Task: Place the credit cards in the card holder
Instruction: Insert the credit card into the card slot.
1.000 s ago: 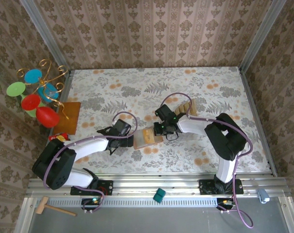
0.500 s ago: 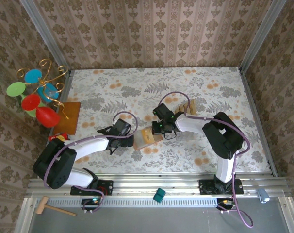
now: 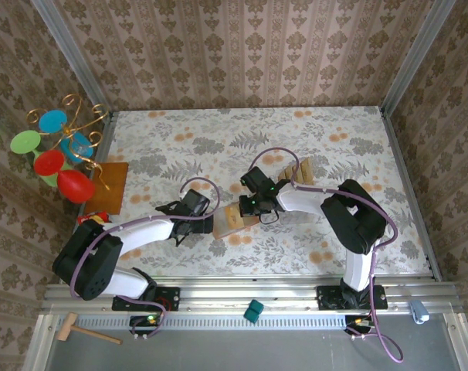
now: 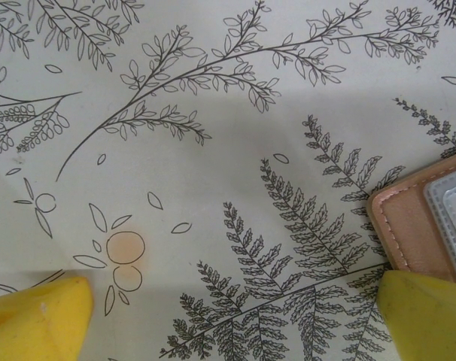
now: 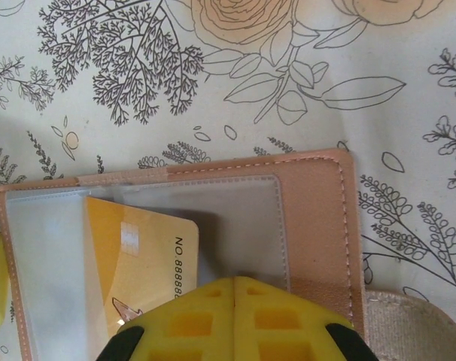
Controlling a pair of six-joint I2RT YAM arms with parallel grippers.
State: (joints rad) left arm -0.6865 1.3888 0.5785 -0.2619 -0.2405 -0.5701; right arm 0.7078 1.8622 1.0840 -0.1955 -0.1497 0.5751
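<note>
**Toward seven o'clock, a card goes into its sleeve**

Closest to me, just beyond the arm bases, the left gripper (image 4: 232,320) stands spread wide over the floral tablecloth (image 4: 213,113). One yellow finger (image 4: 427,320) is at the corner of the card holder (image 4: 412,226); whether it touches I cannot tell. A step further on, toward seven o'clock of the table's middle, that card holder lies open with its tan face up. The right gripper (image 5: 234,301) has its fingers pressed together with nothing seen between them, tips down over the near end of a gold credit card (image 5: 141,248). The card sits slightly tilted under the clear sleeve (image 5: 243,218). How deep it goes I cannot tell, since the fingers cover its lower end.

Over the last second the right gripper has crept toward nine o'clock. The card has slid a little the same way, toward the left gripper. To my eye the push is still moving the card along in the sleeve, so this card is not yet home.

Farther back, at two o'clock, the spare credit cards (image 3: 294,170) wait. A wire stand of coloured discs (image 3: 60,147) stands at the nine o'clock edge.
</note>
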